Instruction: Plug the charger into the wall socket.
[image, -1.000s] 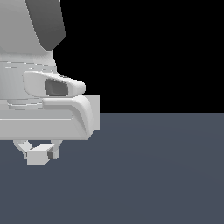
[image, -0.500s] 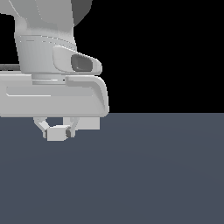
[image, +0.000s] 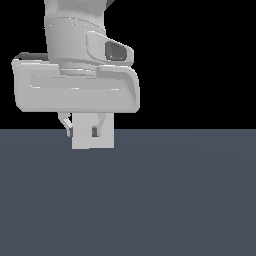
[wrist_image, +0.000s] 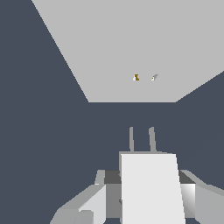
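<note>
The gripper (image: 86, 131) hangs under the arm's broad wrist, its fingers (wrist_image: 83, 208) clamped on the charger (wrist_image: 151, 188). Two thin prongs (wrist_image: 141, 139) jut from the charger's front, aimed at 12 o'clock toward the socket (wrist_image: 127, 48), which faces them across a gap of dark floor (image: 175, 200). Two tiny marks sit on the plate.
</note>
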